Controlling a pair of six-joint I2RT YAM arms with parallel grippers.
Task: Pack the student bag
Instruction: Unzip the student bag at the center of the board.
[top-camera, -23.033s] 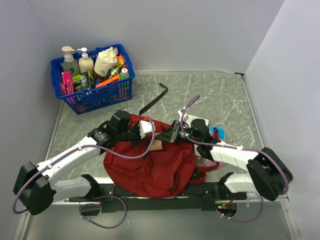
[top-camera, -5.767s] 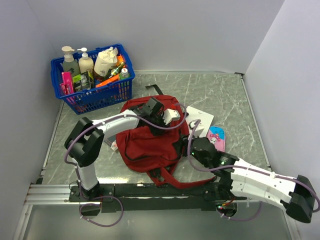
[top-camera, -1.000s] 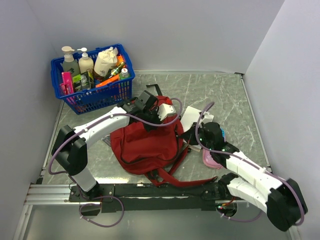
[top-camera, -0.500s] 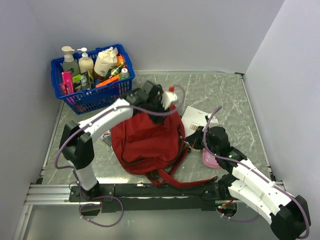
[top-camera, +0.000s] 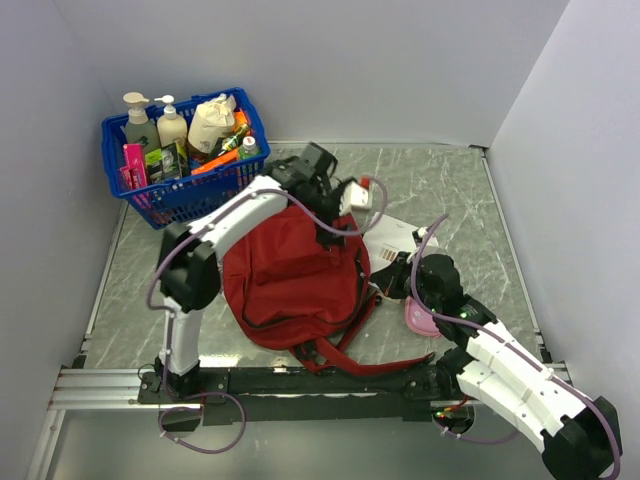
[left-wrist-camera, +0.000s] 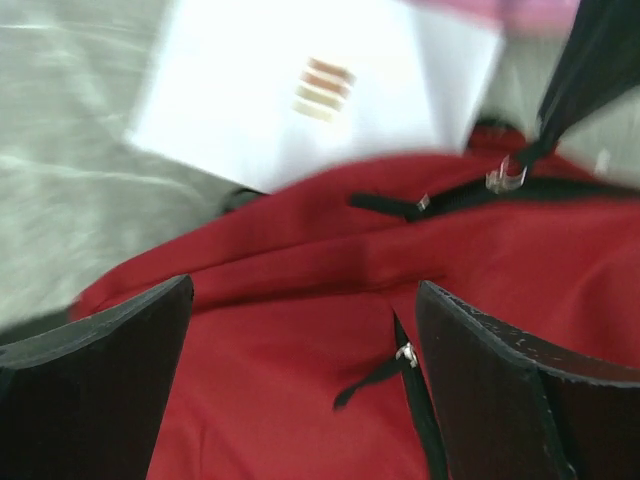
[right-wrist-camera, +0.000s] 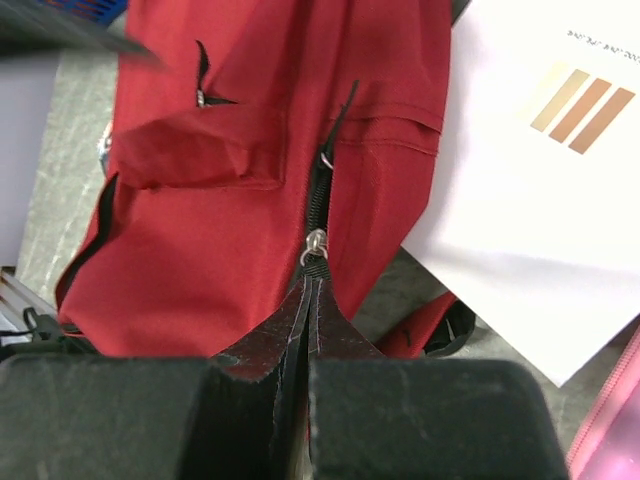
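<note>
The dark red student bag lies flat in the middle of the table, straps toward the near edge. My left gripper hovers over the bag's far end, open, with only red fabric and a small zipper pull showing between its fingers. My right gripper is at the bag's right side, shut on the black pull strap of the main zipper, just below the metal slider. The bag fills the left and middle of the right wrist view.
A white booklet lies right of the bag, partly under it, and a pink pencil case sits beside my right arm. A blue basket of bottles stands at the back left. Walls close in on three sides.
My left gripper has opened, letting go of the bag's top, and swung back and to the right. The bag's top dropped flat. My right gripper stays shut on the zipper pull.
</note>
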